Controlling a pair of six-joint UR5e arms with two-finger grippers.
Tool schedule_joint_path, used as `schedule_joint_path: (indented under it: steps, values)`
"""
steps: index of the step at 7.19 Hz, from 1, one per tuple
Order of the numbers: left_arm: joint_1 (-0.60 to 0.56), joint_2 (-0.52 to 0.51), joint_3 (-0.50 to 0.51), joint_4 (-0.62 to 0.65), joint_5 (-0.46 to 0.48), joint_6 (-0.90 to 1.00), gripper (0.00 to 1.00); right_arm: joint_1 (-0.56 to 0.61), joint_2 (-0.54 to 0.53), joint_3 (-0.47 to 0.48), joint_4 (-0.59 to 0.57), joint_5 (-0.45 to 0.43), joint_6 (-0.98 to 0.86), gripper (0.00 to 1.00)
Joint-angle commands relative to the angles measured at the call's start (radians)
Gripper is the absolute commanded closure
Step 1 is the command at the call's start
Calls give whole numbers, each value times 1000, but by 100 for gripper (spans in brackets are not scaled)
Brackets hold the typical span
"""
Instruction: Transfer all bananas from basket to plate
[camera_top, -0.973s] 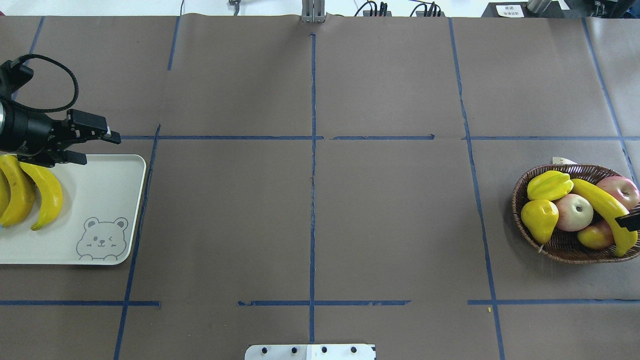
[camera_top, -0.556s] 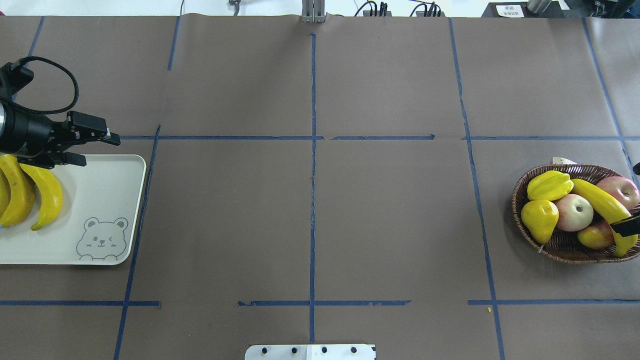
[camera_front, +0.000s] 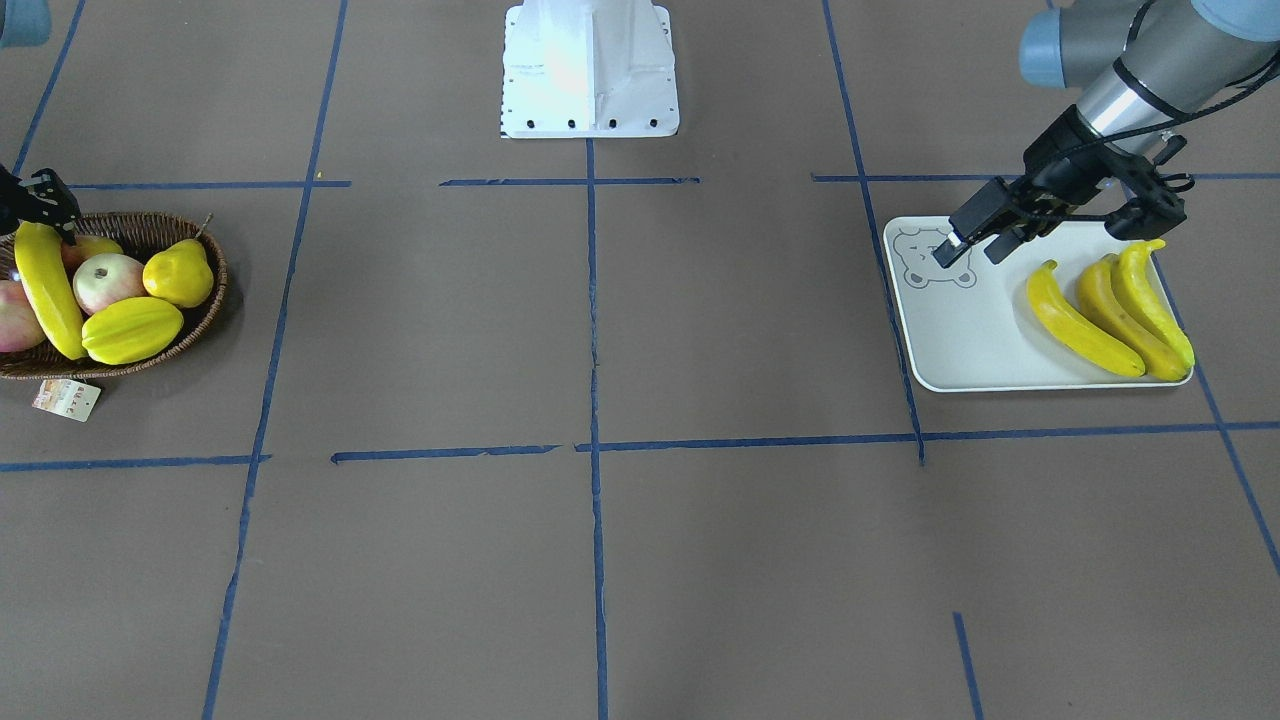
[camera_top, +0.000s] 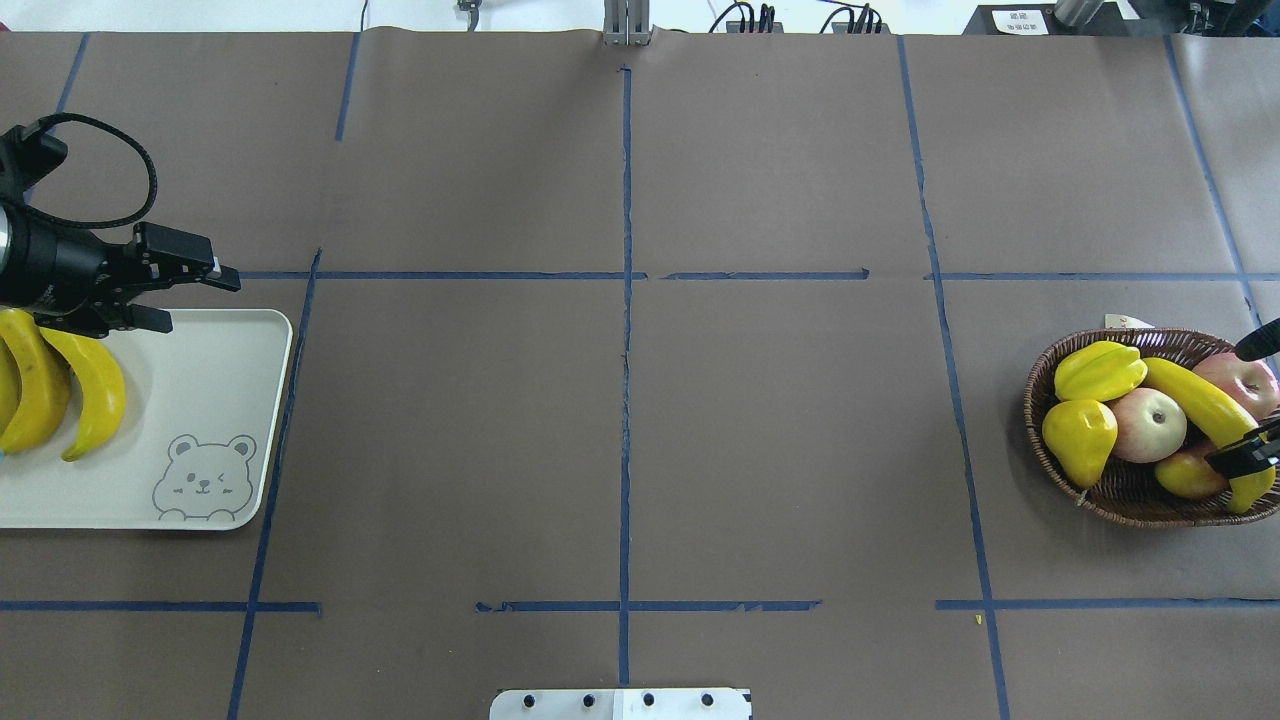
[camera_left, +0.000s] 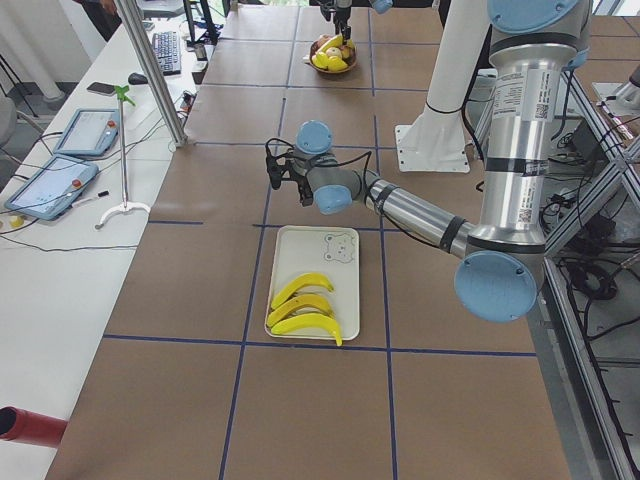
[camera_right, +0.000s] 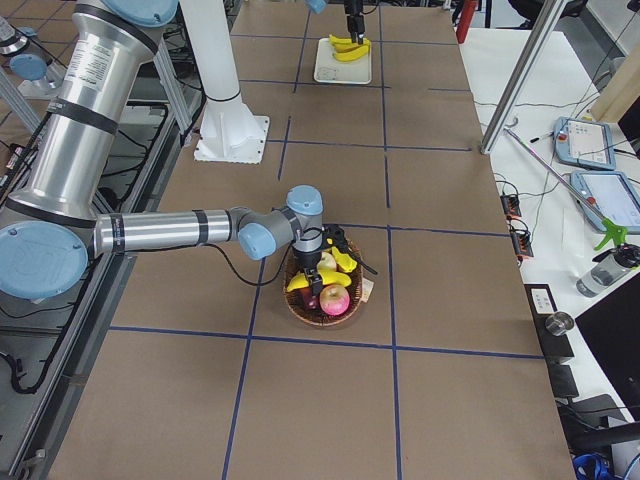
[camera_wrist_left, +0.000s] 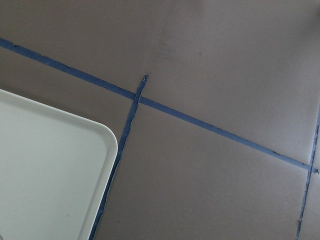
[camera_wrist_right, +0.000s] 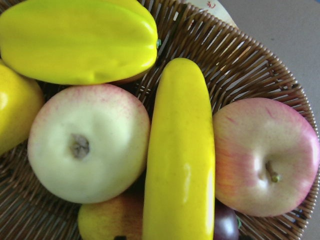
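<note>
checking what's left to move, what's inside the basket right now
One banana, a starfruit, a pear, two apples and a small yellow-red fruit lie in the basket. Whatever sits under them is covered; the right wrist view shows only a dark sliver there.

The bananas look glossy plastic, the basket rough woven wicker, the plate smooth and matt.
</note>
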Motion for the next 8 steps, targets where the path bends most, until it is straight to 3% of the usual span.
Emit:
schedule_joint_path:
  steps: [1, 4, 6, 8]
  values:
    - [0, 2, -1, 0, 0, -2, 0, -22, 1, -3, -3, -1, 0, 37]
    - [0, 5, -10, 0, 0, -3, 0, -33, 1, 1, 3, -1, -2, 74]
    - [2, 3, -7, 0, 0, -3, 0, -26, -3, 15, 3, -1, -5, 89]
    - [12, 3, -1, 0, 0, -3, 0, 48, -11, 44, 3, 0, -17, 93]
